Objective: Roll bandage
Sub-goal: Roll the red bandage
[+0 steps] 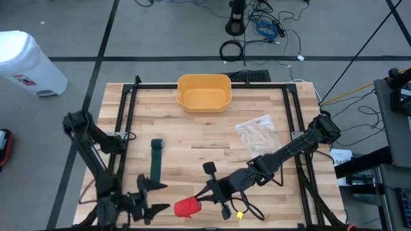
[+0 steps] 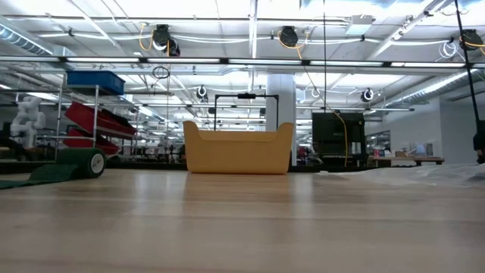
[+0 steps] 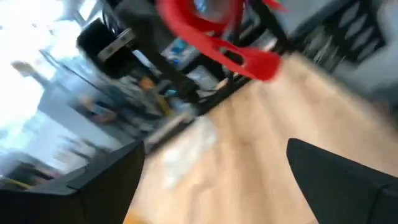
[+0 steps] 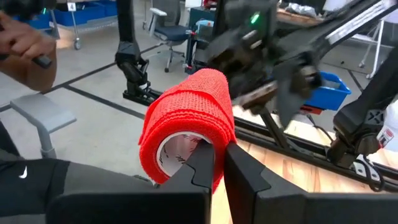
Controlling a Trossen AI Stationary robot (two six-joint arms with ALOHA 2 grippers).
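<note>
Red bandage roll [image 4: 186, 127]: light, soft, squashy; lifted off the counter [image 1: 212, 144], well short of the yellow bin [image 1: 203, 92].
Right gripper [image 4: 217, 163]: fingers pinched through its hollow core, on the wall.
Left gripper [image 1: 142, 205]: beside the roll, fingers wide, empty.
Green bandage [image 1: 156, 160]: partly unrolled, on the counter between bin and left gripper.
Best hold: core or flat ends; squeezing the outside would crush it.

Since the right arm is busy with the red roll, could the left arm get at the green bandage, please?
Probably yes. The left claw stands open near the table's front edge, and the green bandage lies flat just beyond it on bare wood, nothing between. The right claw, shut on the red bandage roll, sits off to the side.
</note>
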